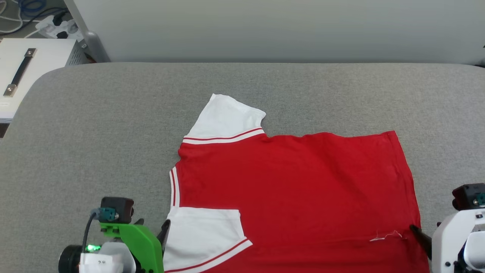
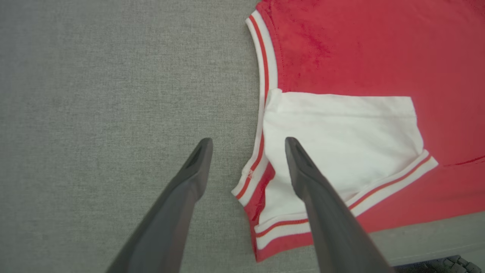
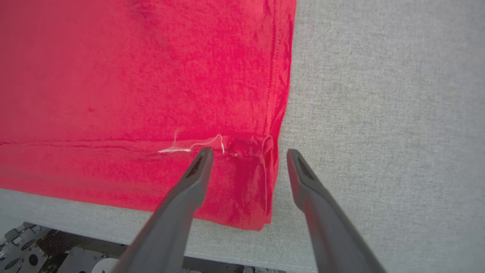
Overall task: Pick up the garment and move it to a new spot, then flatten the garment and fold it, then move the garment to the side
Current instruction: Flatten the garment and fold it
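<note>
Red shirt (image 1: 295, 189) spread on grey table (image 1: 113, 113); our left gripper (image 2: 248, 140) at 7 o'clock, right gripper (image 3: 249, 150) at 5, both open.

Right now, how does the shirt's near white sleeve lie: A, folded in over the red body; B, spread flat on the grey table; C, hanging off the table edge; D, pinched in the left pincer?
A: the near white sleeve lies folded onto the red body of the garment, and the left pincer beside it stands open, gripping nothing.
</note>
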Robot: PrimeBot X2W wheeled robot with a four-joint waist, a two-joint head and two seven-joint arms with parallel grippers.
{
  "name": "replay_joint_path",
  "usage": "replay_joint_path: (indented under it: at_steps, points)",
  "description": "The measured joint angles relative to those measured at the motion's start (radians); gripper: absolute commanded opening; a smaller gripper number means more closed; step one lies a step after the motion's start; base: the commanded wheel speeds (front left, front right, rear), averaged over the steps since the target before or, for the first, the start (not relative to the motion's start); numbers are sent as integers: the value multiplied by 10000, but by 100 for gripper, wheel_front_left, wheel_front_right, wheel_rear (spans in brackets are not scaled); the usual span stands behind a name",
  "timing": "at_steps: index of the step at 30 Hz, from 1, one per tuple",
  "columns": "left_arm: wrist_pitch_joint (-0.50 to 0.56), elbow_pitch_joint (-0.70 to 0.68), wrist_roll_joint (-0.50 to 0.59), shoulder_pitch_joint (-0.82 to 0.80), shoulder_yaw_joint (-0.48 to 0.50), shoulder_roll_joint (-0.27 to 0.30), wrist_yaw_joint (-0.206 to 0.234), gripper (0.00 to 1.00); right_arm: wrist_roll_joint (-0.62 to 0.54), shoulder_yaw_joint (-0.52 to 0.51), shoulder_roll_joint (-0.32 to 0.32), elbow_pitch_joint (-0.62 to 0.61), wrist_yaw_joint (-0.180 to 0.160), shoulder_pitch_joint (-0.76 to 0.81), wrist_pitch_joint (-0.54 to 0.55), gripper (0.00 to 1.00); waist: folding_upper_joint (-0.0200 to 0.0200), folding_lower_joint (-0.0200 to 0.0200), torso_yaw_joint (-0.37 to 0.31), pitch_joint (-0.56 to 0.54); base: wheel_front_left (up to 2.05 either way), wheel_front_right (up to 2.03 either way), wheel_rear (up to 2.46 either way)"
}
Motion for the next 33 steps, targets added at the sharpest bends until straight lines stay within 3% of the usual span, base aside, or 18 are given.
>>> replay_joint_path:
  at_steps: [6, 13, 21, 33]
  points:
    - [512, -815, -79, -1323, 284, 334, -270, 100, 211, 81, -190, -1091, -8, -533, -56, 100, 0, 0, -291, 252, 0, 0, 0]
    - [2069, -431, -328, -3920, 291, 702, -1237, 100, 443, 345, -270, -2073, -8, -1674, -13, 100, 0, 0, -708, 987, 0, 0, 0]
    - [4013, 1342, -468, -7156, -222, 393, -2171, 100, 562, 589, 105, -2441, -8, -2243, -288, 100, 0, 1, -1201, 2090, 0, 0, 0]
    - [4598, 5055, -476, -9890, -387, -293, -2805, 100, 556, 1060, 387, -2395, -8, -2916, -897, 100, 0, 1, -1958, 3608, 0, 0, 0]
